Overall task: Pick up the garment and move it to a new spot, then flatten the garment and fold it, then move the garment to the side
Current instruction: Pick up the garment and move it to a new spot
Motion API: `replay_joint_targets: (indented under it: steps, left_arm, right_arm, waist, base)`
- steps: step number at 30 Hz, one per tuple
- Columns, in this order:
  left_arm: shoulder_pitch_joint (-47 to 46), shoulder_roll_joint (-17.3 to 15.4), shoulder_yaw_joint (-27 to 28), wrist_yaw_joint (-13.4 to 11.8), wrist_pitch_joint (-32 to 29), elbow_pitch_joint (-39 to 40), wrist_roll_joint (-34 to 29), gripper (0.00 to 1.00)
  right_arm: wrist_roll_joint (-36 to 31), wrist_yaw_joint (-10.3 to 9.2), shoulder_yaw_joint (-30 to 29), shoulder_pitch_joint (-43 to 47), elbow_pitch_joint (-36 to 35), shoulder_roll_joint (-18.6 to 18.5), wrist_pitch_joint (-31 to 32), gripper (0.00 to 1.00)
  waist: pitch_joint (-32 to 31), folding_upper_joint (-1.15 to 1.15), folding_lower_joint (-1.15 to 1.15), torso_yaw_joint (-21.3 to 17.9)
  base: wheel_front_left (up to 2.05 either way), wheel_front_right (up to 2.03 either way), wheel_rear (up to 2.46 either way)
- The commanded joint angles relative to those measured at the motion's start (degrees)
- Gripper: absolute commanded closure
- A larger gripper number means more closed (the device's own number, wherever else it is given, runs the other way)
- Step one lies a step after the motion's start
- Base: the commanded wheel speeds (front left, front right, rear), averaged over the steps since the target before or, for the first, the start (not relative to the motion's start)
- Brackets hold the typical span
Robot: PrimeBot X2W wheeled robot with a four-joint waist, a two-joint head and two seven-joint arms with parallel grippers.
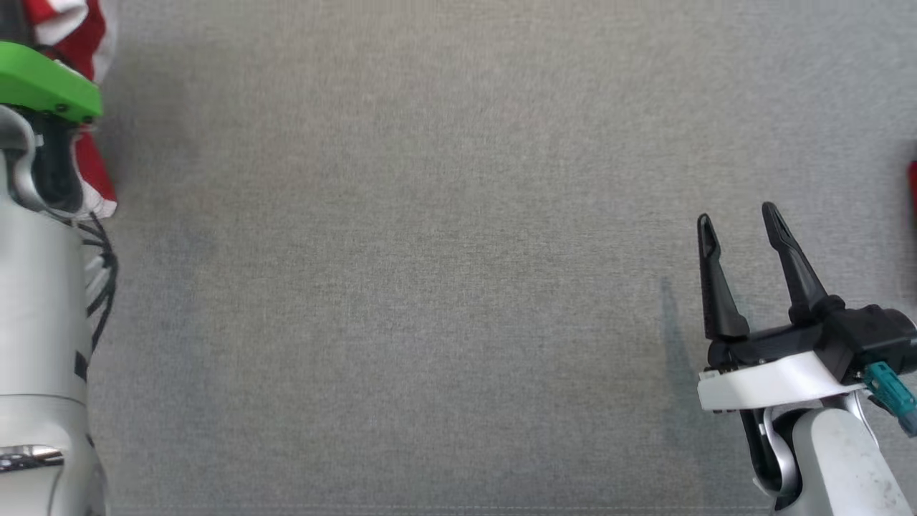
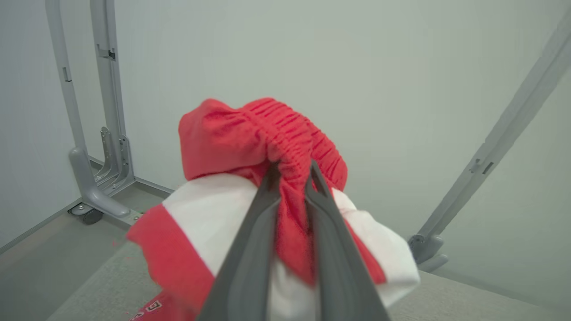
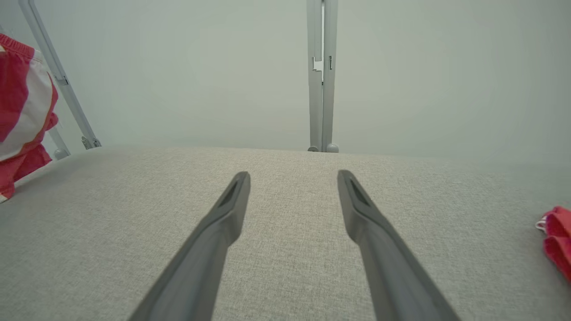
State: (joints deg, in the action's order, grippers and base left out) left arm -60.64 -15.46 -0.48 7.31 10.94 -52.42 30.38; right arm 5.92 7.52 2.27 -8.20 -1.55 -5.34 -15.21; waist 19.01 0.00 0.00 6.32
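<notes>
The left gripper point(image 2: 293, 169) is closed almost fully on the garment point(image 2: 241, 138). Its two dark fingers pinch the red gathered waistband between them, near the tips. The garment is red with wide white bands. It is bunched up and hangs down around the fingers. In the left wrist view some white letters are visible on a red part at the bottom edge, but they are too small to read.

In the head view the garment point(image 1: 94, 168) is at the far left edge, behind the pale left arm with its green part point(image 1: 43, 86). In the right wrist view it point(image 3: 22, 102) hangs at the left end of the grey cloth-covered surface point(image 1: 430, 287). I cannot tell if its lowest part touches the surface.

The right gripper point(image 1: 738, 215) is wide open and holds nothing. It is over the right side of the surface, well apart from the garment, and its fingers point(image 3: 214, 232) point away from the robot.

A red piece of cloth point(image 3: 557, 232), only partly in view, lies at the right of the surface. Grey metal posts point(image 3: 322, 76) stand behind the surface, against a pale wall.
</notes>
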Motion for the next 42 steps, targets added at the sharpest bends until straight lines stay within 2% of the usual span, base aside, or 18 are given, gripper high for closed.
replay_joint_targets:
  steps: [1,6,11,17,18,24,29,37,42]
  left_arm:
    - [1.28,0.53,-0.68,0.22,-0.26,1.19,1.01,1.0]
    - [6.42,2.01,-4.47,0.21,-3.94,11.68,4.69,1.0]
    - [11.99,4.71,-5.66,0.21,-7.45,20.98,8.22,1.0]
    - [18.44,9.2,-8.45,-1.66,-10.18,27.64,9.92,1.0]
    - [20.32,10.28,-9.77,-2.06,-10.37,28.44,10.3,1.0]
    - [24.3,11.97,-14.09,-2.03,-8.98,28.43,11.77,1.0]
    - [27.1,12.32,-17.33,-1.73,-7.08,26.28,13.58,1.0]
    - [31.28,11.83,-19.8,-2.96,-2.86,19.76,9.8,1.0]
    - [34.11,11.71,-21.02,-3.23,-0.44,15.45,8.96,1.0]
  right_arm:
    - [0.04,-0.07,-0.26,0.93,0.0,0.14,0.0,0.0]
    - [0.05,-0.07,-2.26,3.71,-0.13,1.19,0.0,0.0]
    - [0.26,-0.07,-3.53,5.73,-0.05,1.82,0.0,0.0]
    - [0.25,-0.07,-3.77,7.17,-0.14,2.11,0.0,0.0]
    - [0.4,-0.07,-3.45,7.06,-0.15,2.2,0.0,0.0]
    - [0.72,-0.07,-3.26,7.01,-0.23,2.33,0.0,0.0]
    - [1.2,-0.07,-3.19,6.61,-0.63,2.45,0.0,0.0]
    - [2.34,-0.07,-3.77,6.22,-0.75,2.47,0.0,0.0]
    - [1.84,-0.07,-4.03,5.68,-0.85,2.44,0.0,0.0]
  waist:
    - [-5.56,0.0,0.0,-2.9]
    - [-9.77,0.0,0.0,-7.02]
    - [-12.25,0.0,0.0,-11.66]
    - [-13.73,0.0,0.0,-17.21]
    - [-13.61,0.0,0.0,-19.19]
    - [-12.04,0.0,0.0,-24.02]
    - [-9.22,0.0,0.0,-26.27]
    - [-5.81,0.0,0.0,-25.57]
    - [-5.91,0.0,0.0,-23.53]
  base:
    - [0.0,0.0,0.0]
    - [0.0,0.0,0.0]
    - [0.0,0.0,0.0]
    - [0.0,0.0,0.0]
    - [0.0,0.0,0.0]
    - [0.0,0.0,0.0]
    - [0.0,0.0,0.0]
    - [0.0,0.0,0.0]
    - [0.0,0.0,0.0]
